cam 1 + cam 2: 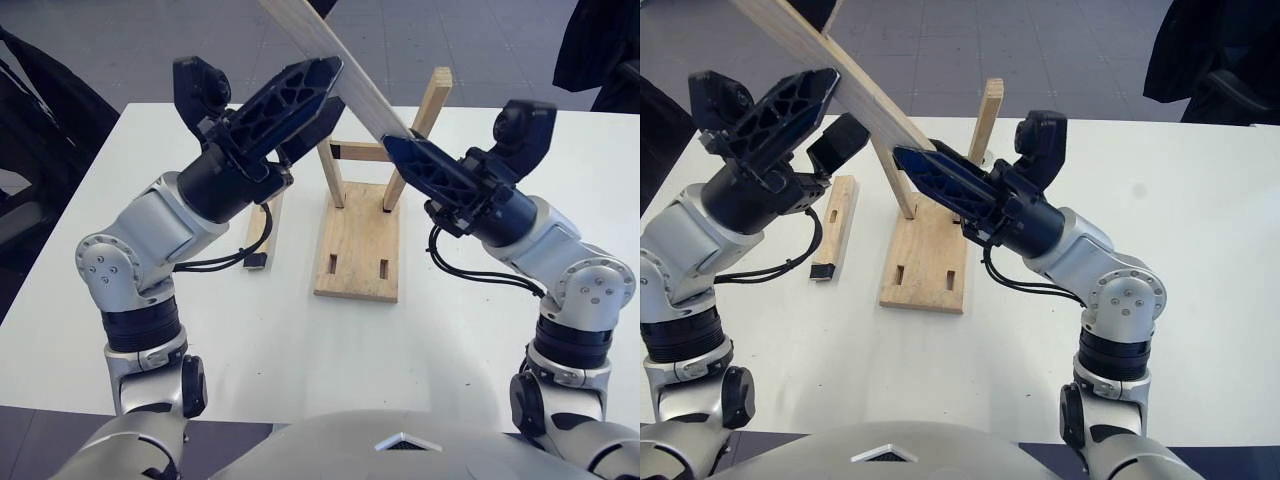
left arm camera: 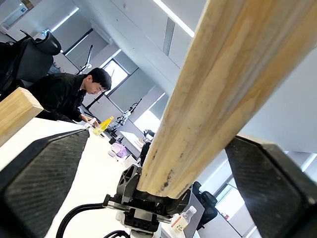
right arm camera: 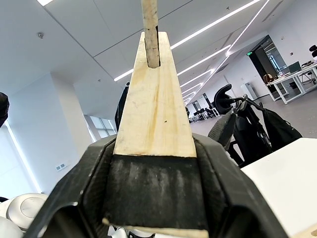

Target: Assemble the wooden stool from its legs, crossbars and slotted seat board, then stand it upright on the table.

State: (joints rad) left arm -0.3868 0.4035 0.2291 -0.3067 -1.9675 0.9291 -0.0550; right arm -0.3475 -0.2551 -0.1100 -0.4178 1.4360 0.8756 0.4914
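A long wooden leg [image 1: 350, 80] slants up over the table, with a thin crossbar [image 1: 826, 18] stuck in its slot near the top. My right gripper [image 1: 400, 148] is shut on the leg's black-tipped lower end [image 3: 153, 124]. My left gripper [image 1: 325, 100] is higher up and open; the leg [image 2: 208, 99] passes between its fingers [image 2: 39, 173], with a gap on one side. Below lies the slotted seat board [image 1: 355, 250]. Two legs [image 1: 432, 95] joined by a crossbar [image 1: 362, 151] stand in its far slots.
Another loose leg [image 1: 263, 230] lies flat on the white table [image 1: 300, 350], left of the seat board and under my left arm. The two near slots [image 1: 357, 265] of the board are free. Bare table lies in front and to the right.
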